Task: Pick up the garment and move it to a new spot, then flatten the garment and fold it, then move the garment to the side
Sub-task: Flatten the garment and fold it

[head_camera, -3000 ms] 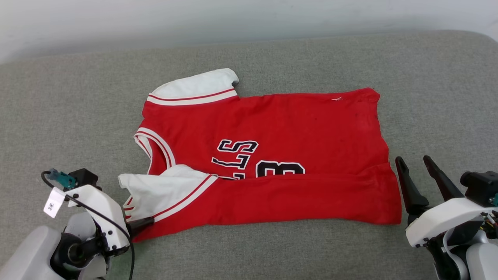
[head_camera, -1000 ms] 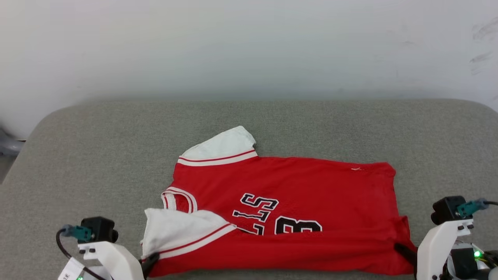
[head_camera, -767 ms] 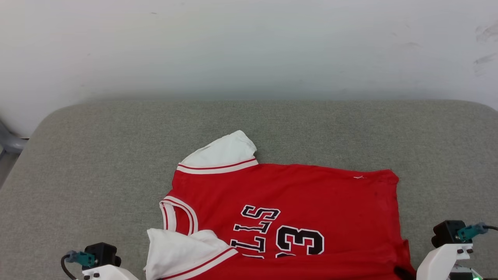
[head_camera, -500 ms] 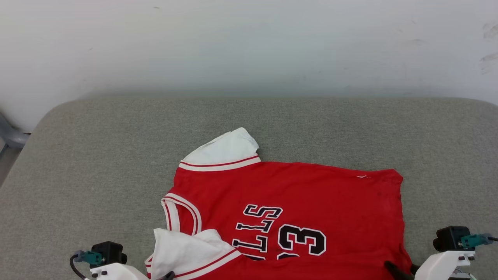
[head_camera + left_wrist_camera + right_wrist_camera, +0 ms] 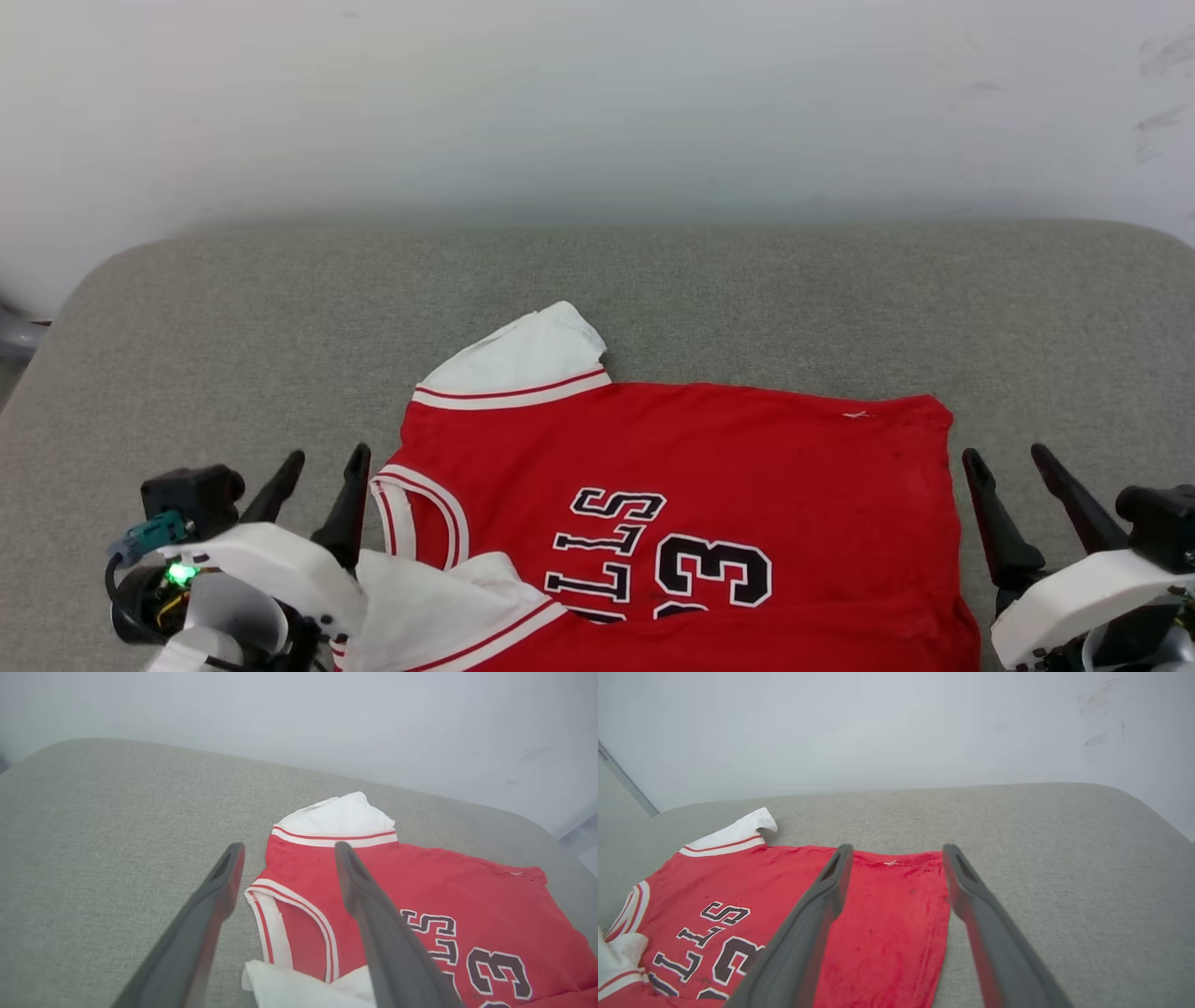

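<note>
The garment (image 5: 747,485) is a red shirt with white sleeves and black lettering, spread on the grey cushion, collar to the left. Its far white sleeve (image 5: 523,359) lies flat; its near sleeve (image 5: 439,611) is folded over the chest. My left gripper (image 5: 325,459) stands open just left of the collar, holding nothing. In the left wrist view the left gripper (image 5: 285,851) frames the striped collar of the garment (image 5: 448,891). My right gripper (image 5: 1006,455) is open beside the hem. The right gripper (image 5: 896,851) stands clear of the garment (image 5: 887,914) at its hem edge.
The grey cushioned surface (image 5: 233,336) spreads wide on all sides of the shirt, with rounded corners at left and right. A pale wall (image 5: 597,103) rises behind its far edge.
Both grippers have let go of the near edge of the shirt and opened, and now stand raised beside it. The near fold has been pulled back, baring more lettering. The camera has also shifted.
</note>
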{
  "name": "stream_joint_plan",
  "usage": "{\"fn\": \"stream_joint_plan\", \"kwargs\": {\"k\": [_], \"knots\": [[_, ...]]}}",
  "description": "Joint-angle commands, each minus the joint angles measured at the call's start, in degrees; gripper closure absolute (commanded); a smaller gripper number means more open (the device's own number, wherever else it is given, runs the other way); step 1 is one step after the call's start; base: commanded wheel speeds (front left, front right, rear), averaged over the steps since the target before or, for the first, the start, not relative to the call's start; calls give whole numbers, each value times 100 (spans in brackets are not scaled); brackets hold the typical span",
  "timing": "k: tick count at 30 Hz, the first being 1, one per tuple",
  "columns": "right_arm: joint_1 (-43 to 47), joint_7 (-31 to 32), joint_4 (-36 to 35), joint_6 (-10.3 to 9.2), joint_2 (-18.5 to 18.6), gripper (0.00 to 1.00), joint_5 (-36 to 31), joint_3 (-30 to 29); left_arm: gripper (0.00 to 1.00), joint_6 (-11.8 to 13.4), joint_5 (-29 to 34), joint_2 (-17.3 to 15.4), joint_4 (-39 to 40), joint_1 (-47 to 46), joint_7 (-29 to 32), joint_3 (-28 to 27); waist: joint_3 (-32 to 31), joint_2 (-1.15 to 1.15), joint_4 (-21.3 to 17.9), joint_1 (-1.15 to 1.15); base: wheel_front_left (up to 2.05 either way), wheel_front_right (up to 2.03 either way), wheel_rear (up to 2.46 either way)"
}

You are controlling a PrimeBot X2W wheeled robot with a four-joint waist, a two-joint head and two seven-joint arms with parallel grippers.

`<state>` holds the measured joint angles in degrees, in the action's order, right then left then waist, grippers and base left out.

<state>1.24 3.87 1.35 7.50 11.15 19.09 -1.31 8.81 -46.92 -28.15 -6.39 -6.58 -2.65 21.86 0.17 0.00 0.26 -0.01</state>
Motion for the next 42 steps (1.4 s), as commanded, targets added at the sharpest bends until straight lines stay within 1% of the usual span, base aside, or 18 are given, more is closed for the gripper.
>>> {"fn": "stream_joint_plan", "kwargs": {"k": [1, 4, 8, 13, 16, 18, 21, 25, 27, 30, 33, 38, 42], "knots": [[-98, -86, -85, -2, -38, 0, -62, -46, 0, 17, 87, 27, -8, -136, -104, -1, 103, 0, -34, 1, 0, 0, 0], [-216, -131, -231, -2, -136, 0, -182, -139, 0, 24, 254, 56, -11, -418, -254, 21, 368, 0, -119, 1, 0, 0, 0], [-457, -166, -386, -2, -228, 0, -278, -227, 0, -83, 351, 61, -97, -949, -241, 21, 859, 0, -280, 1, 0, 0, 0], [-836, -255, -523, -2, -300, 0, -396, -230, 0, -325, 397, 36, -442, -1832, -20, 79, 1415, 0, -507, 1, 0, 0, 0], [-1020, -292, -571, -2, -332, 0, -436, -220, 0, -541, 351, -8, -730, -2411, 300, 148, 1649, 0, -642, 1, 0, 0, 0], [-1124, -333, -590, -2, -345, 0, -470, -215, 0, -730, 297, -44, -964, -2811, 622, 229, 1769, 0, -722, 1, 0, 0, 0], [-1258, -344, -578, -2, -356, 0, -486, -195, 0, -1019, 159, -117, -1371, -3419, 1342, 384, 1911, 0, -838, 1, 0, 0, 0], [-1408, -358, -511, -2, -367, 0, -472, -128, 0, -1326, -101, -220, -1874, -4176, 2632, 653, 2079, 0, -1014, 1, 0, 0, 0], [-1473, -378, -479, -2, -379, 0, -455, -93, 0, -1404, -228, -270, -2069, -4487, 3228, 760, 2160, 0, -1108, 1, 0, 0, 0], [-1532, -430, -417, -2, -418, 0, -410, -58, 0, -1443, -329, -332, -2325, -4847, 4002, 925, 2284, 0, -1234, 1, 0, 0, 0], [-1561, -479, -360, -2, -467, 0, -372, -11, 0, -1432, -298, -398, -2545, -5108, 4506, 1057, 2419, 0, -1361, 1, 0, 0, 0], [-1597, -543, -247, -3, -530, 0, -285, 14, 0, -1345, -117, -493, -2926, -5373, 4937, 1256, 2641, 0, -1514, 1, 0, 0, 0], [-1632, -579, -164, -3, -555, 0, -210, 38, 0, -1246, -107, -439, -3326, -5282, 5405, 1454, 2739, 0, -1596, 1, 0, 0, 0]]}}
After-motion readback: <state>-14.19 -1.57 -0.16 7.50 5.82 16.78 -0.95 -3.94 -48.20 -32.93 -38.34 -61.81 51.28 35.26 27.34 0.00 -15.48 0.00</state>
